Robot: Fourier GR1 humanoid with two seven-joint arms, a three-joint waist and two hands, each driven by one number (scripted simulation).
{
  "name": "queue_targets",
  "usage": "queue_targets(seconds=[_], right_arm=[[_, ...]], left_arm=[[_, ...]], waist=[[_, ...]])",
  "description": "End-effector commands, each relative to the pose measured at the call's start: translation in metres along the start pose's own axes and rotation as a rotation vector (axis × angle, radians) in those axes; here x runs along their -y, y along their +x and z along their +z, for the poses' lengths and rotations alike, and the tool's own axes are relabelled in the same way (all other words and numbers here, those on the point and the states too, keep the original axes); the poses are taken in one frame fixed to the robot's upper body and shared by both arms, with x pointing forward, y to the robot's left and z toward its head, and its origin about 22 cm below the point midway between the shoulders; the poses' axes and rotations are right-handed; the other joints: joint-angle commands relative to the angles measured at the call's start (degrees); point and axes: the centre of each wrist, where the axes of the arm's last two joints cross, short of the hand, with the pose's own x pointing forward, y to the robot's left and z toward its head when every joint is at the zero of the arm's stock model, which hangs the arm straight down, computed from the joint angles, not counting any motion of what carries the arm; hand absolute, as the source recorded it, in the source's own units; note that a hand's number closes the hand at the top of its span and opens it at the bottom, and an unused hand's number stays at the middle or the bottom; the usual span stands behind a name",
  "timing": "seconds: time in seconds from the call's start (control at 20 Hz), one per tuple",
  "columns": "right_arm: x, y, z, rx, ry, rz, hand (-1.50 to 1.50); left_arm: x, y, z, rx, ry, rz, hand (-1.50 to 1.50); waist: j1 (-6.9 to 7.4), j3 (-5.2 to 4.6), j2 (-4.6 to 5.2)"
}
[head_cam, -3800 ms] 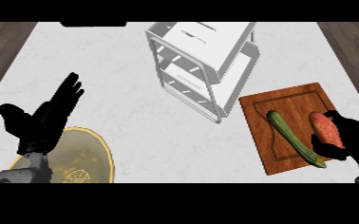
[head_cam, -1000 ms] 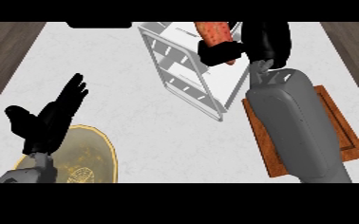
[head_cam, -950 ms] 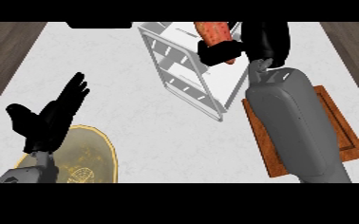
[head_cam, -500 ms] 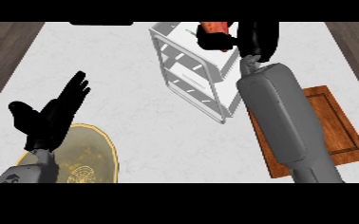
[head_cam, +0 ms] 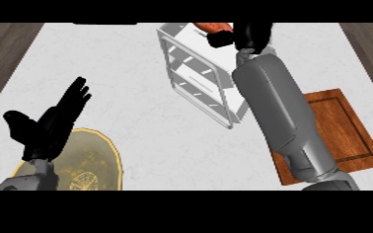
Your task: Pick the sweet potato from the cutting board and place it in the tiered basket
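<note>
Grey forearm (head_cam: 278, 103) of my right arm runs from the lower right corner of the head view up toward the far edge of the counter (head_cam: 124, 74), stretched long and nearly straight, leaning slightly left as it goes. It crosses over the left part of the wooden cutting board (head_cam: 339, 123) and hides that part of it.

The right hand (head_cam: 253, 33) sits at the top of the view, at the far end of the white wire tiered basket (head_cam: 195, 76). Its black fingers are curled in, and a thumb or fingertip shows just below the sweet potato (head_cam: 212, 27). The orange sweet potato is pinched in that hand. Only part of it shows, as the hand covers its right end and the view's upper limit cuts it off above. It is over the basket's upper tier at the far end. I cannot tell whether it touches the wire.

The left hand (head_cam: 48, 124) shows at the lower left, fingers straight and pointing up and to the right, thumb spread to the left, holding nothing. It is resting above the far-left edge of a gold plate (head_cam: 93, 159), well apart from the basket.
</note>
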Motion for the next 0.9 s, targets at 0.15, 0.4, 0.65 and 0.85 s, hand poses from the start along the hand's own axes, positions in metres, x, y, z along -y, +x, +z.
queue_targets(seconds=[0.15,0.4,0.65,0.85], right_arm=[[0.004,0.007,-0.008,-0.084,-0.074,-0.226,-1.5],[0.034,0.013,-0.026,-0.128,-0.134,-0.444,-1.5],[0.071,-0.002,-0.028,-0.161,-0.242,-0.64,-1.5],[0.09,-0.042,-0.024,-0.2,-0.373,-0.618,-1.5]], left_arm=[[0.007,0.008,0.01,0.012,-0.007,0.005,0.0],[0.005,0.011,-0.003,-0.005,-0.006,-0.001,0.0],[0.013,0.003,-0.002,-0.011,0.003,0.004,0.0],[-0.012,0.006,-0.008,-0.018,0.029,-0.004,0.0]], waist=[[0.19,-0.03,0.04],[-0.26,-0.02,0.1],[-1.21,-0.02,-0.28],[-1.63,-0.07,-0.25]])
